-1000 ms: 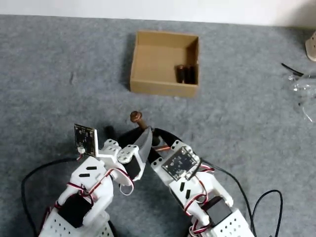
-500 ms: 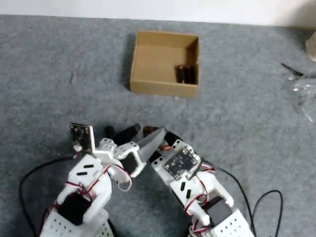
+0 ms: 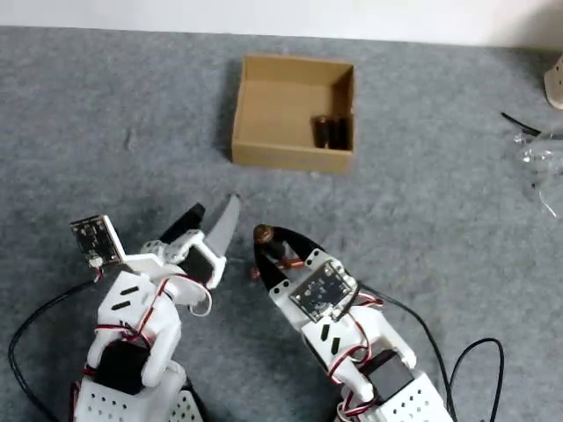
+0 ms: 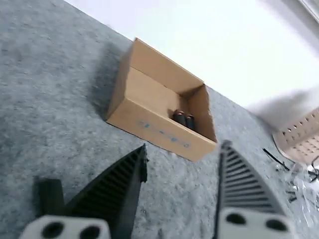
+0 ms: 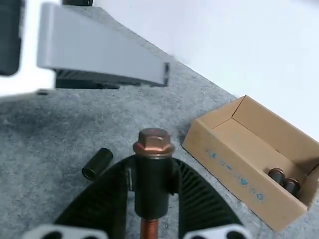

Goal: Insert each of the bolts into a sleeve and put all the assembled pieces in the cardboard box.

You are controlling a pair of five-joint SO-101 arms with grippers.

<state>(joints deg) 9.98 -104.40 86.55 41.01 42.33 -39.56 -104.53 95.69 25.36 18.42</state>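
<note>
From up high: left claw (image 3: 215,207) hangs wide open, right claw (image 3: 268,251) is clamped on a sleeved bolt (image 3: 262,234), short of the cardboard box (image 3: 273,97). Left wrist cam: two finished pieces (image 4: 183,119) sit in the box corner. Right wrist cam: spare sleeve (image 5: 97,163) on the table (image 5: 40,124); looks like smooth, hard metal, so I'd pinch it mid-barrel.

Illegible print on cardboard box (image 4: 159,130)

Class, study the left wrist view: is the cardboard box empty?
No, two dark cylindrical pieces lie side by side in a corner of the cardboard box.
</note>
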